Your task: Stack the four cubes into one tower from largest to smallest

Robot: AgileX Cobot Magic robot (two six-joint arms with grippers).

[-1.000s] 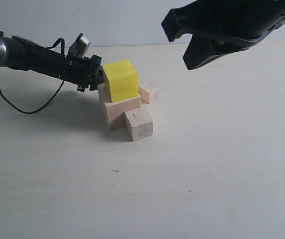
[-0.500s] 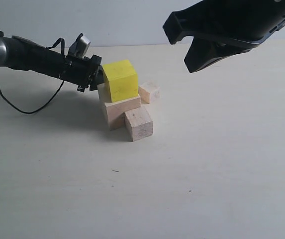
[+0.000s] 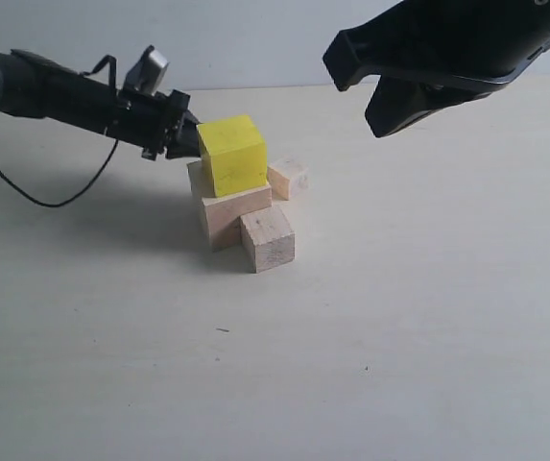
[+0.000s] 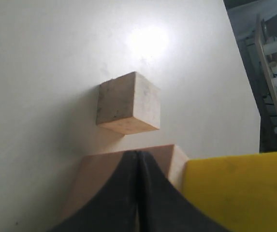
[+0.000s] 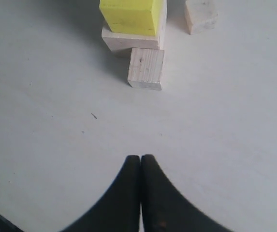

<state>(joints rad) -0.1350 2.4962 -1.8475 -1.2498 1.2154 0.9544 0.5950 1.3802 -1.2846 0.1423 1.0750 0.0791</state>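
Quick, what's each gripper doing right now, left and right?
Left gripper: closed, holding nothing.
Right gripper: closed, holding nothing.

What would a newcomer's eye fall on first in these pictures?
The bright yellow cube stands out, sitting on the large pale wooden cube, left of centre. A smaller plain wooden cube and a tiny pale cube lie on the table beside that base; the shut left gripper hangs beside the yellow cube.
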